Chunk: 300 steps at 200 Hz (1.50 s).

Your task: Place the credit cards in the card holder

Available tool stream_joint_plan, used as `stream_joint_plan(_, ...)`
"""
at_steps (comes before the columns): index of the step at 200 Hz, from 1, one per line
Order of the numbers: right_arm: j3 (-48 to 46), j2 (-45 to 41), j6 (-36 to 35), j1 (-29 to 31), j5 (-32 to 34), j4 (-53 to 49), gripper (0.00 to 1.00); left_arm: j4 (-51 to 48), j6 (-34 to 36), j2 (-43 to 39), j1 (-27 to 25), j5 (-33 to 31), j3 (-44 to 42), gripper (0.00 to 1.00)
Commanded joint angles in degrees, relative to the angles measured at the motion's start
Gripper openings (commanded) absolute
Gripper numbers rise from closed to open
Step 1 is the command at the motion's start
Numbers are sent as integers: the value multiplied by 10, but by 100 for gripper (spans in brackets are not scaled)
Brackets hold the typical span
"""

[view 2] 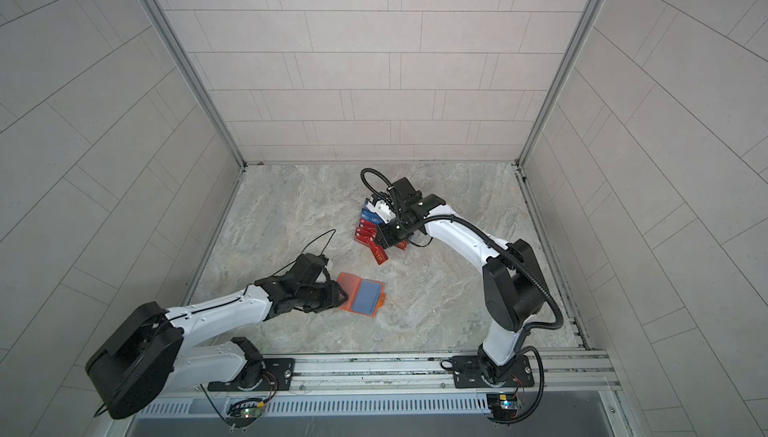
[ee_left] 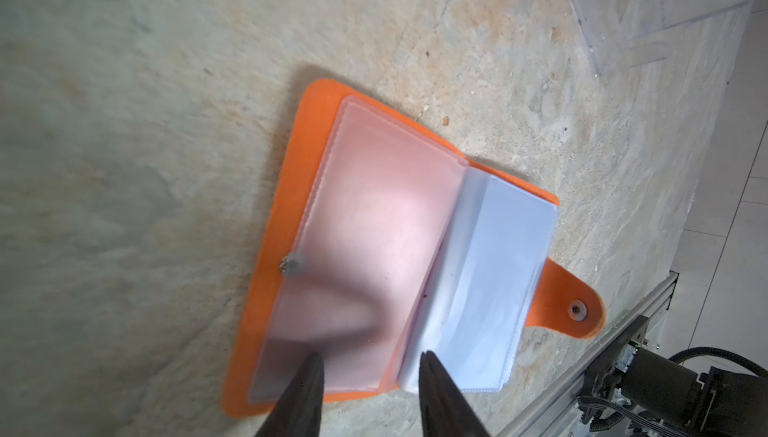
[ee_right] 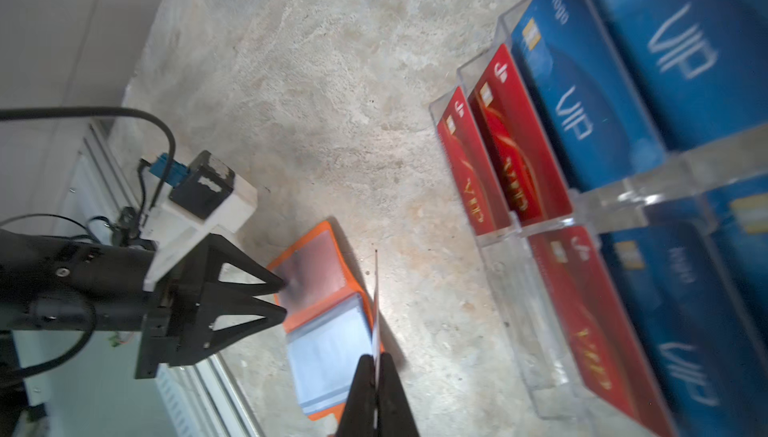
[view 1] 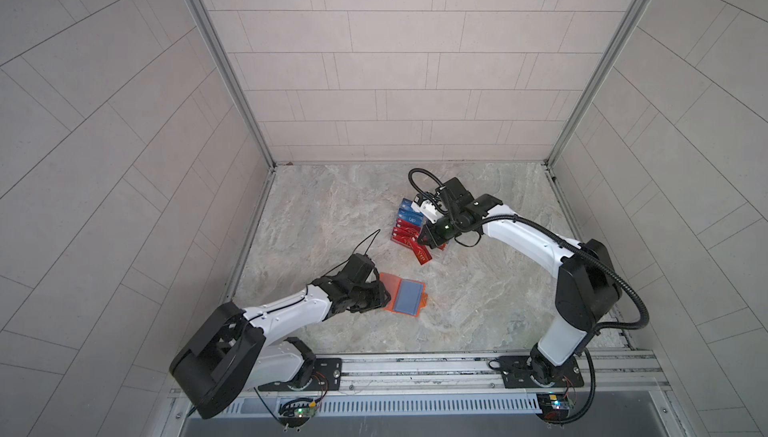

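Looking at where things stand, I'd say this job is barely underway. The card holder [view 1: 405, 297] lies open on the table [view 1: 478, 310], near side and a bit left of middle, orange cover down, clear sleeves [ee_left: 374, 227] up, snap tab [ee_left: 575, 310] poking out to the right. The left gripper [ee_left: 370, 368] is at the holder's left page, jaws partly apart, nothing pinched between them as far as I can see. Its tips look like they're on or just above that page, can't tell which. My guess is it's there to pin the thing flat.

The right gripper [ee_right: 376, 366] is clamped tight on one red card [view 1: 422, 255], seen edge-on in its own wrist view. It's just beside the near end of the clear acrylic rack [ee_right: 623, 202], which stands farther back and to the right of the holder. So that card is out of the rack but well apart from the holder.

The blue cards [ee_right: 582, 114] and the other red cards [ee_right: 519, 156] sit in the rack tiers. The holder's right-hand sleeves look bluish from above, so a blue card may already be in there, but honestly I can't tell. Left to do, as I read it: carry this card over, slide it into a sleeve, then repeat for the rest.
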Motion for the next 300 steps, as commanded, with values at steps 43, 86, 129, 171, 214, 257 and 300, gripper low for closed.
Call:
stream_joint_plan(43, -225, -68, 321, 67, -17, 272, 0, 57, -94, -9, -31, -42, -51, 42)
stream_joint_plan(86, -270, -54, 381, 84, -23, 338, 0, 85, -143, -7, -66, -66, -63, 41)
stream_joint_plan(129, -292, -22, 429, 89, -49, 400, 0, 111, -180, -3, -87, -76, -72, 40)
stream_joint_plan(171, -302, -10, 444, 93, -47, 403, 0, 10, -133, -49, -79, -104, -21, 46)
stream_joint_plan(214, -315, 4, 454, 96, -50, 418, 0, -47, -62, -74, -5, -73, 6, 47)
stream_joint_plan(257, -321, 2, 460, 97, -46, 424, 0, -102, 42, -31, 49, -38, 55, 50)
stream_joint_plan(300, -323, 6, 454, 98, -43, 419, 0, -104, 107, 43, 49, -24, 79, 47)
